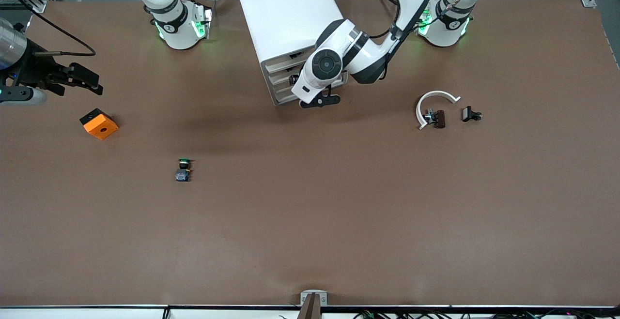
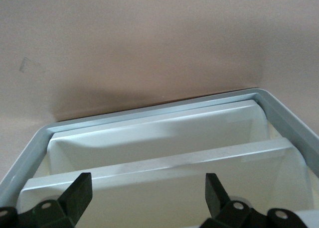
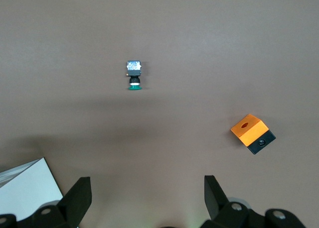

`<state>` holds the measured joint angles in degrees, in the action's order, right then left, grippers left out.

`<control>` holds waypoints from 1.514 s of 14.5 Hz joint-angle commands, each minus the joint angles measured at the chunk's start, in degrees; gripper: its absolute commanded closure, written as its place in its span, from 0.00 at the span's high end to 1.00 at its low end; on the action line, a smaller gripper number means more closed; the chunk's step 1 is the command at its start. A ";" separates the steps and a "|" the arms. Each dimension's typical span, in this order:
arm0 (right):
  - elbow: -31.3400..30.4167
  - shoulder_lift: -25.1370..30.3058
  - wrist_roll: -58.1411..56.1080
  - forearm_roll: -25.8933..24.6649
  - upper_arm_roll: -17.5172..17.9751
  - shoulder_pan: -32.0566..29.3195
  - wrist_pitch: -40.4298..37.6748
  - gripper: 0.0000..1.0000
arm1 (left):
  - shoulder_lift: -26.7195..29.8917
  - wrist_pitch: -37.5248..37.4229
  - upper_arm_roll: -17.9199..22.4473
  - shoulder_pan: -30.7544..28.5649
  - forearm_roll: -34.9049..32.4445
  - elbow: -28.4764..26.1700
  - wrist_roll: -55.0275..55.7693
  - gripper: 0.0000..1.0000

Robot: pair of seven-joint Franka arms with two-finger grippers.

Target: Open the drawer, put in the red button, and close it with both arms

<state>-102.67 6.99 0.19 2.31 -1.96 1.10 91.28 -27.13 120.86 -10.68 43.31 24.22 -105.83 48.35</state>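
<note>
From the front, a brown counter (image 1: 310, 222) spreads wide below a grey floor strip with the two arm bases along the top edge. The left tool (image 1: 319, 100) hangs at the slatted front of the white cabinet (image 1: 286, 14), close against the drawer (image 1: 283, 65) fronts, all of which sit shut. The right tool (image 1: 80, 79) hovers at the right arm's end of the counter, high up and to one side of an orange cube (image 1: 99, 124). A green-capped button (image 1: 183, 169) lies nearer the camera than either tool; a white curved piece (image 1: 433, 106) and small black clip (image 1: 471, 114) lie toward the left arm's end. The red button cannot be made out. In the left wrist view, the left tool's fingers (image 2: 79, 190) are spread over cream slats. In the right wrist view, the right tool's fingers (image 3: 215, 190) are spread, empty, above bare counter, the green button and cube ahead.
</note>
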 commanded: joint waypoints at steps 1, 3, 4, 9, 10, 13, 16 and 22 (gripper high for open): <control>-0.52 1.00 -0.72 -0.29 0.82 -0.84 0.39 1.00 | 2.70 -2.81 -0.57 -2.25 1.27 -0.96 0.96 1.00; -0.08 1.00 -0.63 -0.29 0.82 -0.75 0.39 1.00 | 2.79 -3.00 -0.13 -6.46 0.31 0.52 0.87 1.00; 0.10 1.00 -0.72 -0.29 0.82 -0.84 0.39 1.00 | 2.35 -3.09 0.05 -8.40 -0.22 2.19 0.70 1.00; 0.80 0.92 -0.63 -0.38 0.82 -0.75 0.39 1.00 | 3.23 -3.61 -0.04 -21.75 -7.60 8.61 -0.01 1.00; 0.89 0.83 -0.63 -0.38 0.90 -0.66 0.56 1.00 | 3.40 -4.05 -0.04 -23.69 -9.69 10.10 -0.09 1.00; 1.24 0.65 -0.63 -0.38 1.17 -0.23 1.09 1.00 | 3.40 -8.51 -0.04 -28.44 -16.20 15.89 -1.41 1.00; 1.24 0.56 -0.54 -0.29 1.34 0.04 1.09 1.00 | 3.49 -13.62 -0.04 -32.83 -22.61 21.00 -8.15 1.00; 1.24 0.21 -0.10 -0.29 1.34 1.45 1.36 1.00 | 8.31 -18.55 -0.04 -41.54 -24.92 23.39 -20.56 1.00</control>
<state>-101.67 7.17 0.14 2.31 -0.56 2.30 92.46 -21.88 104.83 -10.19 3.82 0.51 -82.26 30.79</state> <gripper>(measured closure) 0.000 0.000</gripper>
